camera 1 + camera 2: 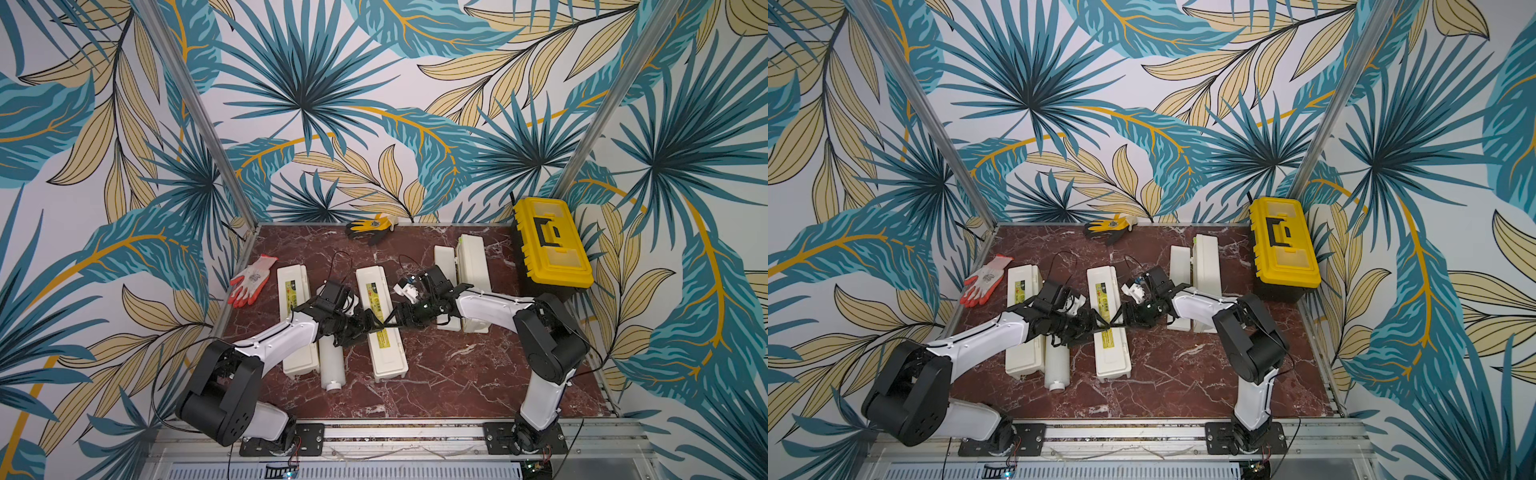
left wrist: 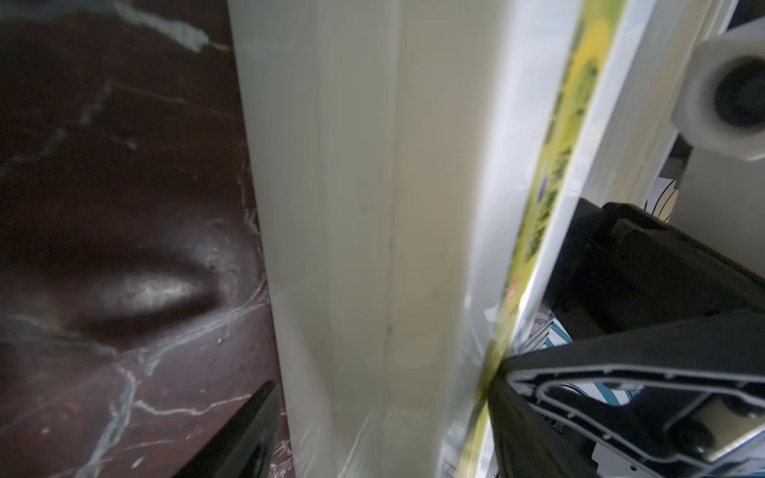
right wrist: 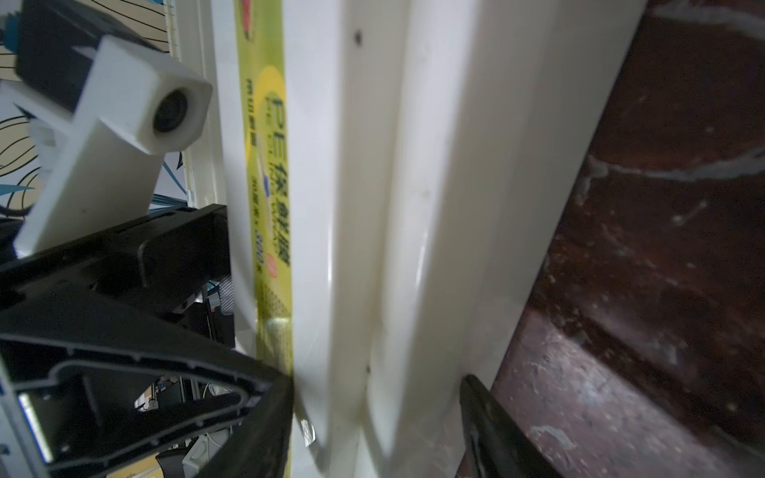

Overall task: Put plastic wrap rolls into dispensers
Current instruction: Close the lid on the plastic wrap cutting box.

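Cream-white long plastic dispenser box (image 1: 386, 357) with a yellow-green label strip is lying mid-tabletop (image 1: 457, 374). Right hand (image 3: 378, 378) is clamping its sides. Left hand (image 2: 385, 376) is straddling it, grip unreadable through blur. White cylindrical wrap roll (image 1: 331, 365) is lying beside it, half hidden under the left arm (image 1: 282, 336).

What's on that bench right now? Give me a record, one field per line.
left gripper: jaws astride the middle dispenser; grip unclear, view blurred
right gripper: fingers pressed on opposite faces of the same dispenser
middle dispenser: lid shut, label up
left dispenser: lid shut
right dispenser: appears open
plastic wrap roll: one visible, lying on the table between left and middle dispensers
clutter: yellow toolbox, orange glove, yellow glove
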Motion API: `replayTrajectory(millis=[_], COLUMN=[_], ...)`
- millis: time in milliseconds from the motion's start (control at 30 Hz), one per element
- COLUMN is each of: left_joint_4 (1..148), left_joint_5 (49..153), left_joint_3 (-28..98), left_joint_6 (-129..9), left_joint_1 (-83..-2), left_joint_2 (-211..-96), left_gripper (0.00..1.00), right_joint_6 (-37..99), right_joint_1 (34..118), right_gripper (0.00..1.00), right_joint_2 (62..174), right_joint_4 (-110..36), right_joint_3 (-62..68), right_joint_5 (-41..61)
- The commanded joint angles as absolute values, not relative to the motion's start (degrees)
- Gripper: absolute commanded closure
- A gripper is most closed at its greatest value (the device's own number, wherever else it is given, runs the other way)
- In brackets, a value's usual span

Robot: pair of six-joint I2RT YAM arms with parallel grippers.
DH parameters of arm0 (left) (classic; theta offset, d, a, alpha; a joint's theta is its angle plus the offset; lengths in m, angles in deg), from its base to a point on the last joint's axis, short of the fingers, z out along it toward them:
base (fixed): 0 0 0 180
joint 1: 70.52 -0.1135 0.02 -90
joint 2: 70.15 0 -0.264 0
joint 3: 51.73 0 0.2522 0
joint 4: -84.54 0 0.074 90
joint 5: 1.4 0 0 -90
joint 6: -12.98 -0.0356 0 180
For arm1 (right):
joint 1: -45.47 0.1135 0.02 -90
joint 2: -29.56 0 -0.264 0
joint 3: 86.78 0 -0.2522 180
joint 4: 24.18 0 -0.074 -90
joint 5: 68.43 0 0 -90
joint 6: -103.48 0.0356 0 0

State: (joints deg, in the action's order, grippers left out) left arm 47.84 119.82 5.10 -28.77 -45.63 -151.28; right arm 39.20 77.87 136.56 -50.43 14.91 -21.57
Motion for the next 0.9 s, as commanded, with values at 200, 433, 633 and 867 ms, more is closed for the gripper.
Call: replayTrajectory(millis=[200,433,633,867], left_joint_4=[37.29,37.54,37.25,31.95], left_joint_5=[119.24,122.11,121.18,115.61], left_joint_3=[-1.99,-2.4,-5.89,-0.84], left_joint_6=[-31.86,-35.03,-33.72,-35.61], left_joint_1=[-43.99,-42.7,-42.61,-42.7], left_joint_2=[-147.56,-152.8,-156.01,-156.41], left_gripper=[0.16,0.32,0.57,0.24], right_joint_6=[38.82,39.93,41.56,40.9], right_joint_1=[79.93,79.93,79.94,79.95], right_gripper=[0.37,0.38,0.38,0.38], right_joint_2=[144.21,144.73,144.56,143.04], right_joint_4=[-61.13,-61.58,-60.62,-61.34], right_joint_3=[15.58,15.02,16.1,15.64], right_joint_5=[-11.73,-10.98,-10.34,-8.7])
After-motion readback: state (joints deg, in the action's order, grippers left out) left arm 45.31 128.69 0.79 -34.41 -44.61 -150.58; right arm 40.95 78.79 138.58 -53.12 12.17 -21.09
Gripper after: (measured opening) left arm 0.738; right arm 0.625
